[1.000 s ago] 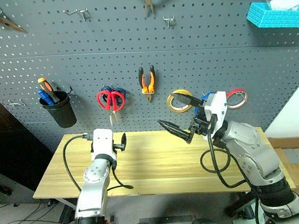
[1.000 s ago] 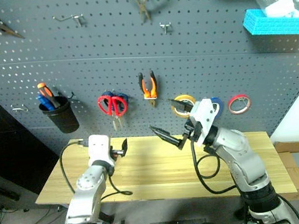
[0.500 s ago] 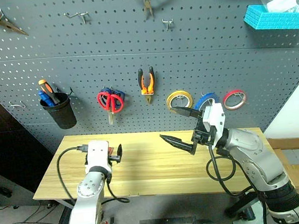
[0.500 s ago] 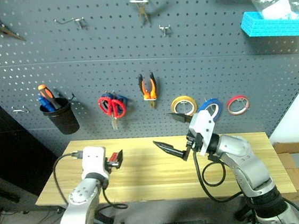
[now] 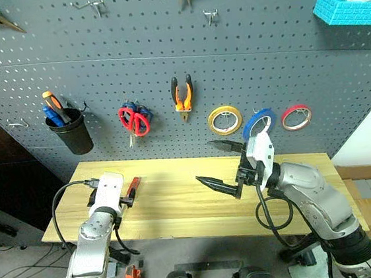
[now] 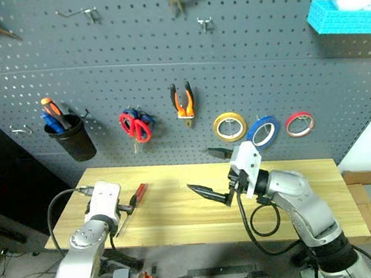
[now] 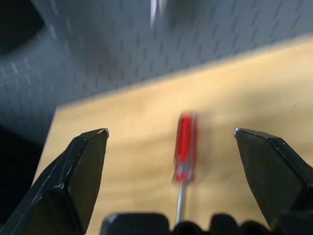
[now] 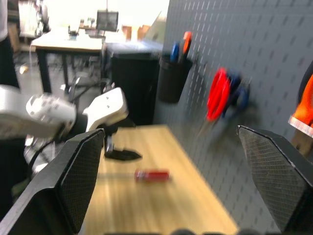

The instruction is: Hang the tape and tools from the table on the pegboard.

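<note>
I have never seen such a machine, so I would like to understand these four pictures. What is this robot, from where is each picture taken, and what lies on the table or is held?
This is a humanoid robot with two arms, each ending in a gripper of two black fingers. Two pictures come from cameras in its head, looking forward and down. The other two come from cameras on its wrists, looking along the fingers.

The left gripper and the right gripper are both open and hold nothing.

On the wooden table lies a small red-handled tool, just in front of the left gripper.

Already hanging on the grey pegboard are the red-handled scissors, the orange-and-black pliers and the blue tape ring, between a yellow tape ring and a red tape ring.
</note>
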Available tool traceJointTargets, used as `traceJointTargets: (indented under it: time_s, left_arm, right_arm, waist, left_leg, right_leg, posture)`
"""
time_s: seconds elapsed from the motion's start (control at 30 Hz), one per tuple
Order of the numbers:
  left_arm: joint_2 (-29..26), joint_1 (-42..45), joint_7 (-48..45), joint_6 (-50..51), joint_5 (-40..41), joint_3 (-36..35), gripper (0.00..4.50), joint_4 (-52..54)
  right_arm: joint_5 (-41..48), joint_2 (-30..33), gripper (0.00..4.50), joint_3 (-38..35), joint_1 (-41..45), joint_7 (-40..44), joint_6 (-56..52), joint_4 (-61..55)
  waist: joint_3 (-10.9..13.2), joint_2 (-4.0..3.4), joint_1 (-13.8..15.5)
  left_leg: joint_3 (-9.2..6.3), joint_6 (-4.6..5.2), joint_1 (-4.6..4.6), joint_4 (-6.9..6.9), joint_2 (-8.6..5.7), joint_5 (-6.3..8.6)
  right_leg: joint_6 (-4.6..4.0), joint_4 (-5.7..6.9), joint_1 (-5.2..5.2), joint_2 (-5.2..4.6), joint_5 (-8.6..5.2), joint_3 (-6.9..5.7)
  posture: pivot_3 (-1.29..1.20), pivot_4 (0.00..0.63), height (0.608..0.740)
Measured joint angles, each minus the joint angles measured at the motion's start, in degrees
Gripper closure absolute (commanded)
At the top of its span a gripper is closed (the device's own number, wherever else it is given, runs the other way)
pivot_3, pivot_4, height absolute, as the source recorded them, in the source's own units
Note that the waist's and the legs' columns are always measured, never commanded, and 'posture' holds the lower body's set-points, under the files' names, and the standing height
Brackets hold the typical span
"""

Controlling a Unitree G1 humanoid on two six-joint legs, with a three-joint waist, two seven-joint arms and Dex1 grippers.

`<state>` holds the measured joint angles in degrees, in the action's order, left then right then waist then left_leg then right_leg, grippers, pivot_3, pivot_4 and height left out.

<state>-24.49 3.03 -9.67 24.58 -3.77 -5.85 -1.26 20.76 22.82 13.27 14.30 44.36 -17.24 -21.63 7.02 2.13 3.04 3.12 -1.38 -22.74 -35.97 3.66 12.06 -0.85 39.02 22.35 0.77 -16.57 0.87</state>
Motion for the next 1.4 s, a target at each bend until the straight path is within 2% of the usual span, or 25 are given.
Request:
traceJointTargets:
  time_s: [0.2,0.43,0.57,0.7,0.9,1.17,1.27,1.4]
  left_arm:
    - [-1.34,3.74,-1.84,-0.41,0.14,0.05,0.06,-3.91]
    - [-5.97,12.13,-4.99,-2.16,-0.29,1.06,0.06,-15.88]
    - [-6.15,15.95,-6.9,-3.71,-0.35,1.96,0.06,-20.62]
    - [-5.94,18.23,-8.86,-3.9,0.23,2.61,0.06,-24.42]
    - [-5.45,23.13,-11.0,-4.06,0.58,3.15,0.06,-30.39]
    - [-5.73,25.24,-14.23,-4.48,1.46,3.12,0.06,-33.18]
    - [-5.9,25.61,-14.95,-3.21,1.98,2.94,0.64,-33.38]
    - [-5.9,25.92,-14.73,-2.55,2.66,2.6,2.02,-34.16]
  right_arm:
    - [-2.16,0.94,0.0,1.58,-2.01,0.73,0.11,2.13]
    - [-5.94,2.95,0.0,3.42,-2.67,1.96,0.54,4.49]
    - [-6.12,2.44,0.0,3.93,-1.63,1.81,-0.44,4.42]
    - [-6.12,2.44,0.0,3.93,-1.44,1.85,-1.97,4.24]
    - [-6.07,3.85,0.0,3.8,-1.11,3.09,-3.16,3.81]
    - [-6.04,4.06,0.0,3.74,-0.96,3.17,-3.84,3.71]
    - [-6.04,4.17,0.0,3.72,-0.96,3.29,-3.96,3.63]
    - [-6.01,4.1,0.0,3.71,-0.65,3.51,-3.96,3.61]
  waist:
    - [2.0,0.04,0.01]
    - [4.7,0.1,0.01]
    - [6.15,0.13,-0.02]
    - [6.79,0.17,-0.1]
    - [9.01,0.2,-0.19]
    - [10.36,0.1,-0.41]
    - [10.43,0.03,-0.43]
    - [10.45,0.03,-0.54]
  left_leg:
    - [-0.05,0.02,-0.12,0.01,0.0,0.01]
    - [-0.07,0.02,-0.26,0.02,0.02,0.01]
    - [-0.03,0.01,-0.41,0.02,0.02,0.01]
    - [-0.12,0.0,-1.14,-0.03,0.02,0.0]
    - [-0.2,-0.02,-1.19,-0.05,0.01,-0.01]
    - [-0.2,-0.06,-1.21,-0.02,0.01,-0.01]
    - [-0.2,-0.06,-1.2,-0.02,0.01,-0.01]
    - [-0.19,-0.08,-1.19,-0.03,0.01,-0.02]
  right_leg:
    - [0.0,-0.05,0.05,-0.01,0.0,-0.04]
    - [0.02,-0.04,0.22,-0.02,0.0,-0.08]
    - [0.04,-0.05,0.38,-0.03,0.0,-0.06]
    - [0.14,0.01,1.08,-0.03,0.07,-0.17]
    - [0.2,-0.01,1.09,-0.03,0.1,-0.26]
    - [0.23,-0.02,1.11,-0.06,0.11,-0.28]
    - [0.24,-0.02,1.11,-0.06,0.11,-0.27]
    - [0.26,-0.02,1.11,-0.06,0.12,-0.27]
  posture:
    - [0.14,0.21,0.74]
    - [0.13,0.262,0.74]
    - [0.13,0.289,0.74]
    - [0.12,0.313,0.74]
    - [0.11,0.344,0.74]
    - [0.1,0.353,0.74]
    - [0.1,0.348,0.74]
    - [0.11,0.341,0.74]
